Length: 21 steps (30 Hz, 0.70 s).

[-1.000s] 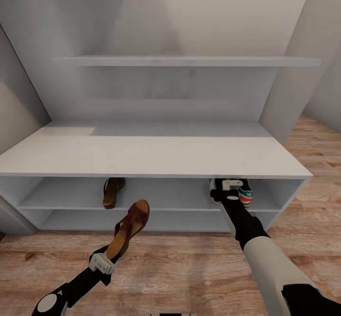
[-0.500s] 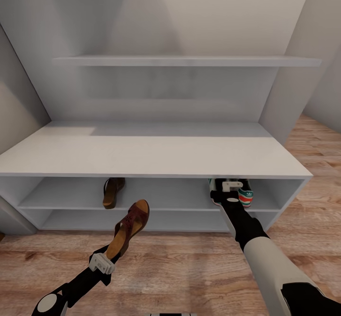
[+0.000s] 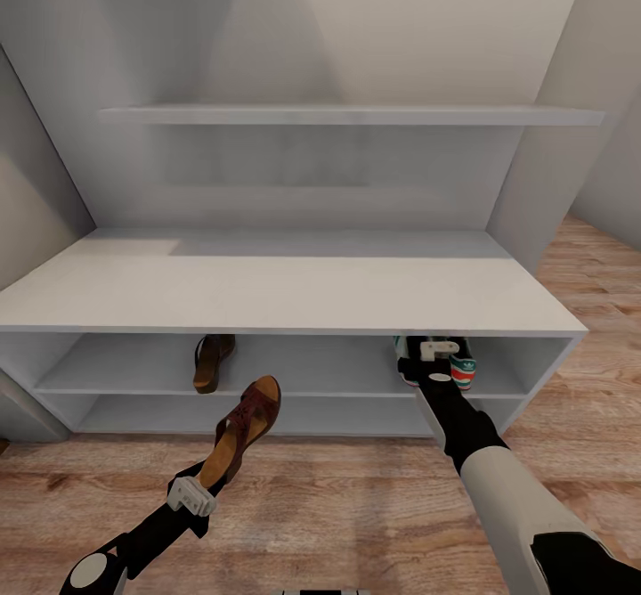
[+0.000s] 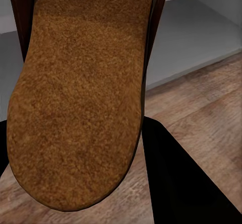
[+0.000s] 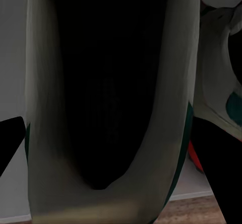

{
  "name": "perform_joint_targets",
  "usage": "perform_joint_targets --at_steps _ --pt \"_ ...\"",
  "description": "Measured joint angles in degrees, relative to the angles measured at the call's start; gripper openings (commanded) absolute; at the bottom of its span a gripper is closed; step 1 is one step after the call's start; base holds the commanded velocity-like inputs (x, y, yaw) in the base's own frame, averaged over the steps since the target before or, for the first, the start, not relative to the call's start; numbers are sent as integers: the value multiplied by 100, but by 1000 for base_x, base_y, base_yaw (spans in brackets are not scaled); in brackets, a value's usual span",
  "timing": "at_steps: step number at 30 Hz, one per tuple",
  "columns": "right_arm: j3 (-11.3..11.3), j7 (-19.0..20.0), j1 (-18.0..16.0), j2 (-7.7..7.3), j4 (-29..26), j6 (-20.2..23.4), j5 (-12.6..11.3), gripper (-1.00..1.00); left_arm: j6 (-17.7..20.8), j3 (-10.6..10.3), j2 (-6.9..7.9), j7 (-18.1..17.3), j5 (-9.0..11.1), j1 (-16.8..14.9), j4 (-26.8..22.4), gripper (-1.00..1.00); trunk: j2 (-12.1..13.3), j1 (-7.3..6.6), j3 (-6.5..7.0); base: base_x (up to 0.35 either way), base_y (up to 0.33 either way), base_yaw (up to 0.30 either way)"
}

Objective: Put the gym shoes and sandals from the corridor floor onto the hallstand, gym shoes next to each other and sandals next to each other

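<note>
The left pincer holds a sandal, lower left. The right pincer hides among gym shoes; grip unclear.

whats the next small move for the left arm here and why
Probably carry the held sandal forward onto the upper shelf beside the other sandal. The left tool holds it above the floor, short of the hallstand, and the pair belongs together.
</note>
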Motion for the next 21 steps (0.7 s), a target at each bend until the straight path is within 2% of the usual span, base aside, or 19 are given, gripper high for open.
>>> perform_joint_targets --at_steps 21 --pt "-5 0 -173 -57 558 -333 -1 -100 0 -3 0 0 -5 0 0 -100 0 0 0 0 0 0"
